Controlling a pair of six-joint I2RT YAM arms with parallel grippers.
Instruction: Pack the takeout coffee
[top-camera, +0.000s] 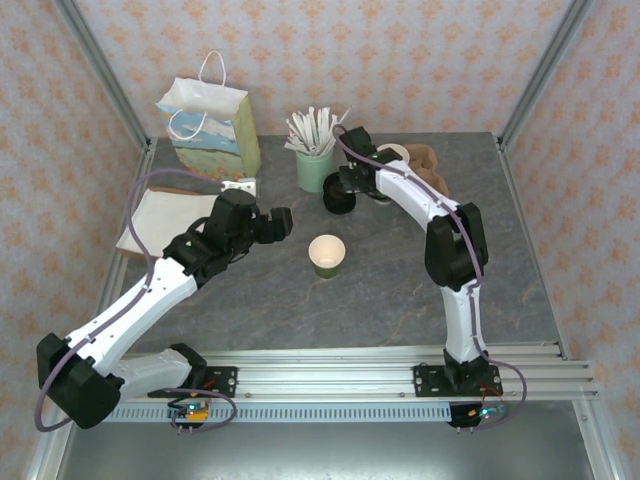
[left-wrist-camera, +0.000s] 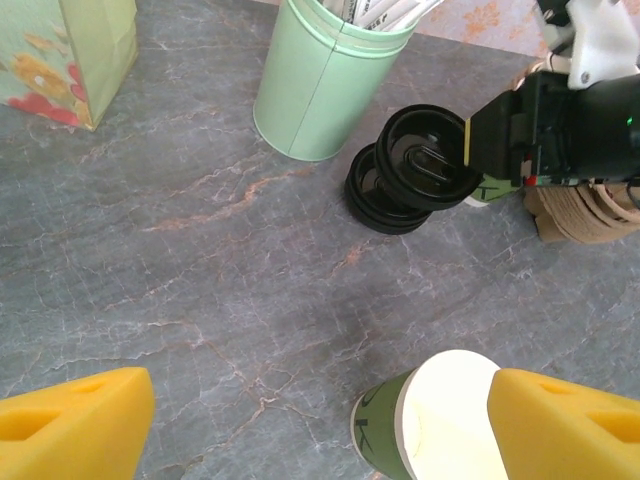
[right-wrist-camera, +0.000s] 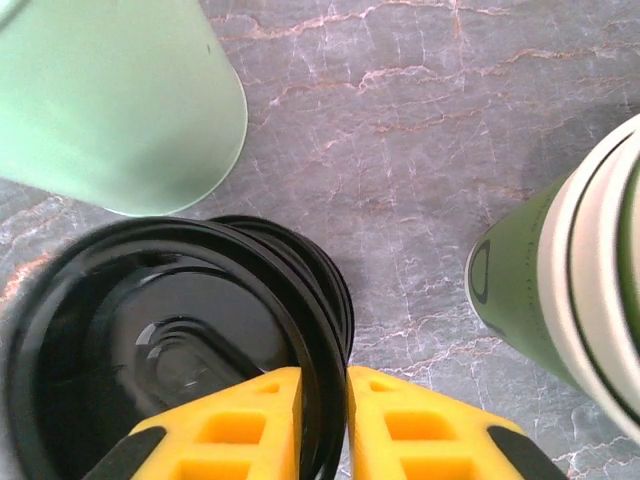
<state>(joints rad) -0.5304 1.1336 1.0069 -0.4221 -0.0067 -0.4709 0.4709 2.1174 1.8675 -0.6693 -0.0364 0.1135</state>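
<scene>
Top external — mug (top-camera: 315, 172) holds sticks (top-camera: 312, 128).

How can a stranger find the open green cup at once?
On the grey marbled table, look near the middle, in front of the pale green mug of white sticks. The small green paper cup stands there alone, lidless and cream inside, apart from the black lids.

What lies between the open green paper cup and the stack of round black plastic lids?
Only bare grey marbled tabletop, clearest in the left wrist view, separates the green paper cup from the black plastic lid stack.
</scene>
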